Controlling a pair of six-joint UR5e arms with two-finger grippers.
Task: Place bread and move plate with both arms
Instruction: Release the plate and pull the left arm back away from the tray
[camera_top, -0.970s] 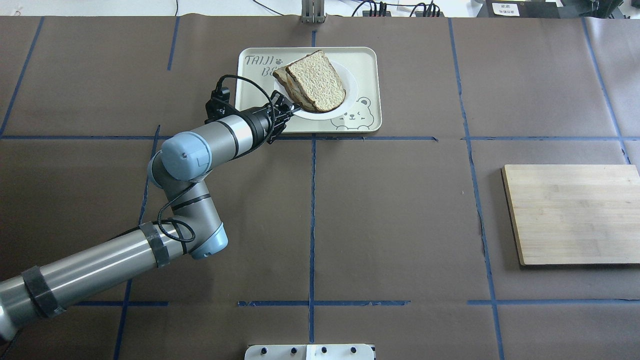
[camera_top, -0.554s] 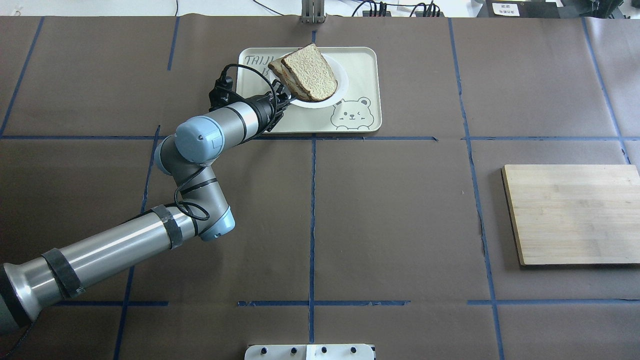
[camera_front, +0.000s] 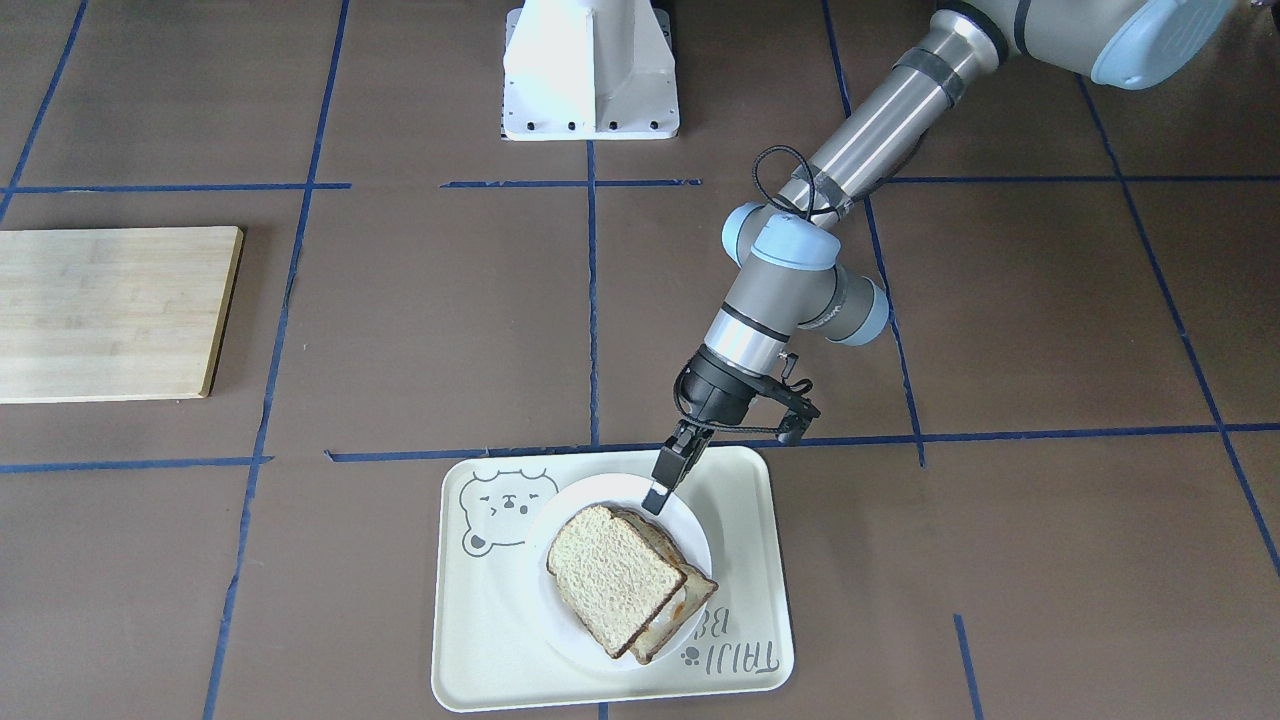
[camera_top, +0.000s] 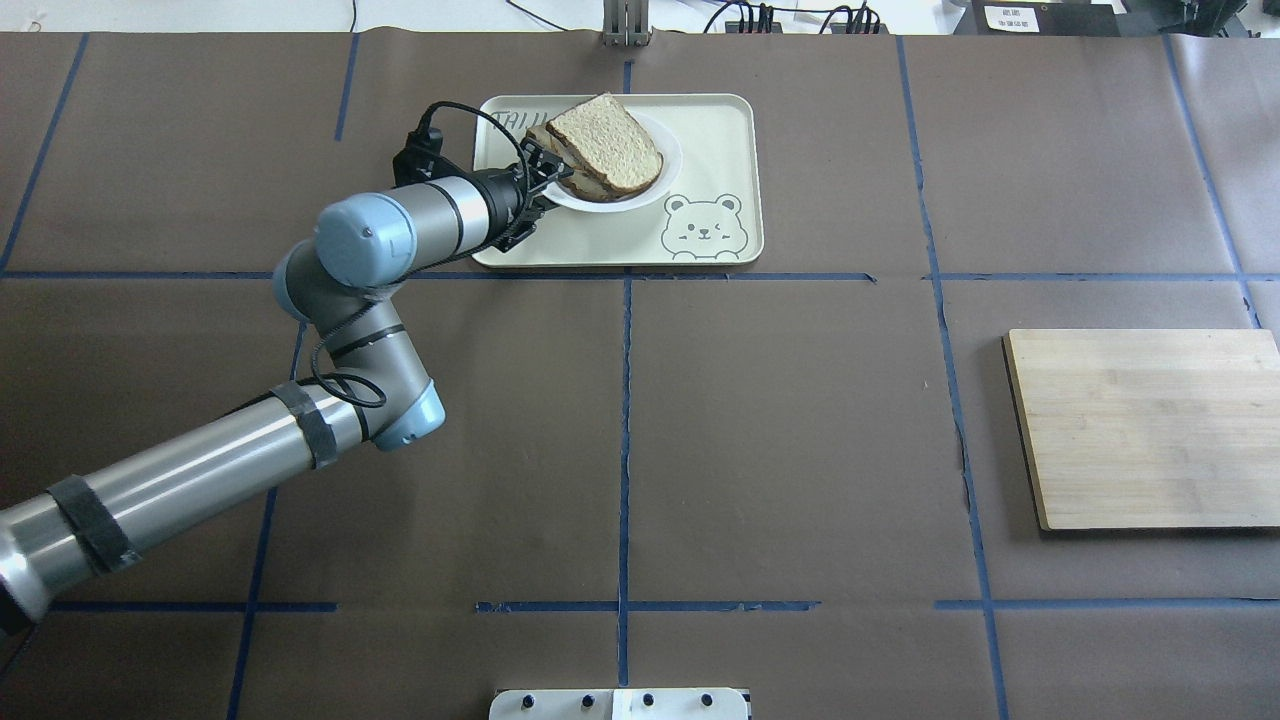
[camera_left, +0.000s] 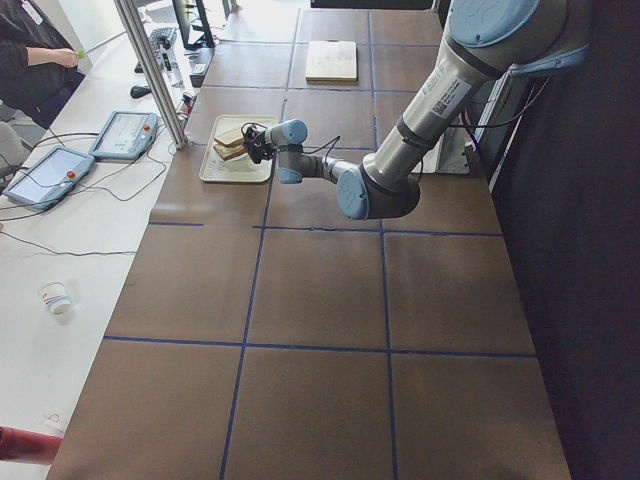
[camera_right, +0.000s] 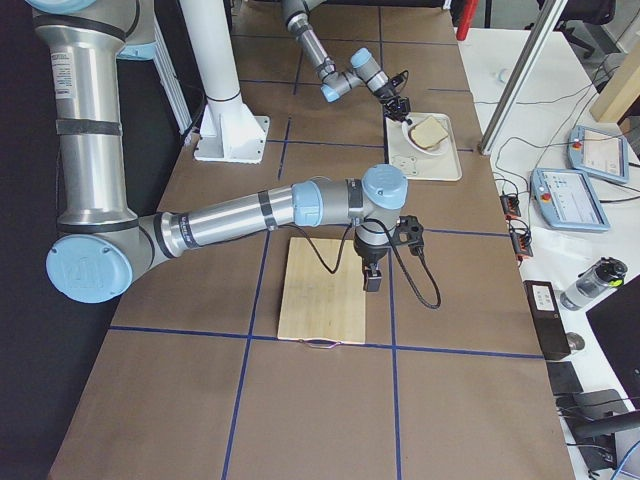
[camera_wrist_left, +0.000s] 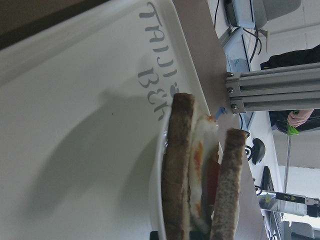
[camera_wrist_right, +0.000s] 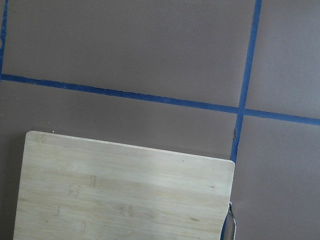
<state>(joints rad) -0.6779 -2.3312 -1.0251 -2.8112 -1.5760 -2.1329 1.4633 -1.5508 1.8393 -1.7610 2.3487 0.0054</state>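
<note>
The plain bread slice (camera_top: 605, 145) lies on an egg-topped toast on the small white plate (camera_top: 655, 182), which is over the far left part of the cream bear tray (camera_top: 725, 115). My left gripper (camera_top: 548, 165) is opening at the plate's near left rim; in the front view its fingers (camera_front: 657, 490) are at the plate (camera_front: 692, 535) beside the bread (camera_front: 603, 575). The left wrist view shows the bread (camera_wrist_left: 227, 190) edge-on over the tray (camera_wrist_left: 75, 125). My right gripper (camera_right: 372, 280) hangs over the wooden board; I cannot tell if it is open or shut.
The wooden cutting board (camera_top: 1140, 430) lies at the right of the table and also shows in the right wrist view (camera_wrist_right: 125, 190). The white base block (camera_front: 590, 70) stands at the robot's side. Blue tape lines cross the brown table cover.
My left gripper has carried the plate with the bread towards the tray's far left corner, and it looks lower. The left arm's elbow has swung left.
</note>
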